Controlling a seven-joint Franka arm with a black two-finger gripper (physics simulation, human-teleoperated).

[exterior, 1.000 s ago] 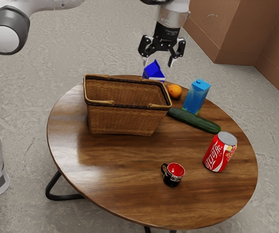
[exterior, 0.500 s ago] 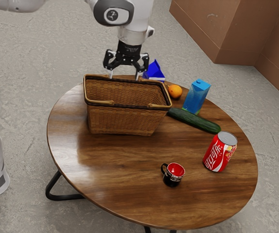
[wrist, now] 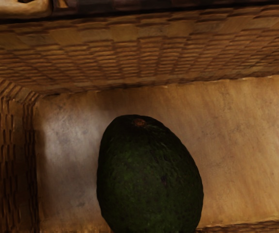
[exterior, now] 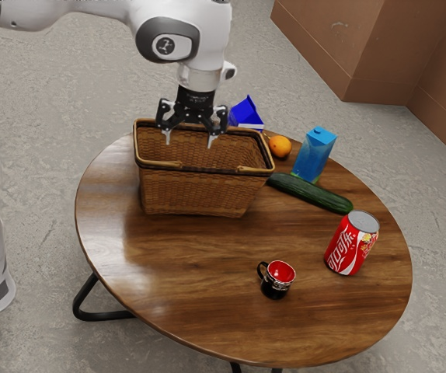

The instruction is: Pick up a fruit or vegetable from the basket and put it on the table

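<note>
In the upper left of the exterior view, the gripper [exterior: 189, 141] is wide open and empty over the basket [exterior: 242, 183]; the avocado [wrist: 149, 179] lies inside. It should go straight down, fingers astride the avocado, and then close gently. The wrist view cuts off one avocado end; in the exterior view, the near wall [exterior: 184, 194] hides the depth.

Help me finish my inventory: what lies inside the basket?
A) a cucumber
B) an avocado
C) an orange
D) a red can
B: the wrist view shows a dark green, oval avocado between the woven walls of the basket.
</note>
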